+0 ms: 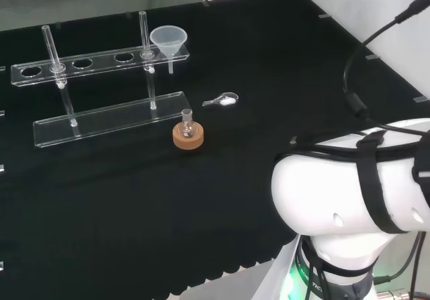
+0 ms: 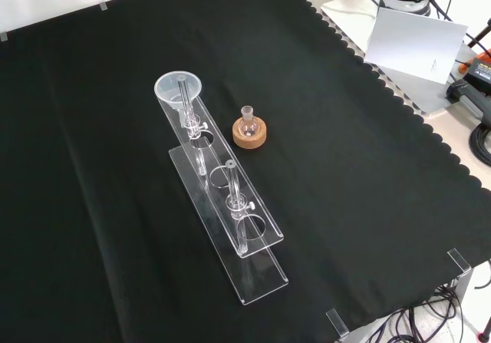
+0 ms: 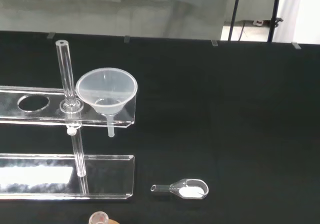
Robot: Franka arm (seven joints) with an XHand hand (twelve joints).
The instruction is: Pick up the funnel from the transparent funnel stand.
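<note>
A clear plastic funnel [image 1: 168, 41] sits upright in the end hole of the transparent funnel stand [image 1: 101, 62], at the stand's right end in the head view. In the front view the funnel [image 2: 178, 90] is at the stand's far end, and the stand [image 2: 230, 220] runs toward the camera. In the wrist view the funnel [image 3: 106, 91] rests in the upper bar [image 3: 30, 118], its stem poking down below it.
A small round flask on a cork ring [image 1: 187, 134] stands just in front of the stand's base. A clear glass scoop with white powder [image 1: 222, 101] lies to the right of the stand. The arm's white links [image 1: 349, 199] fill the lower right.
</note>
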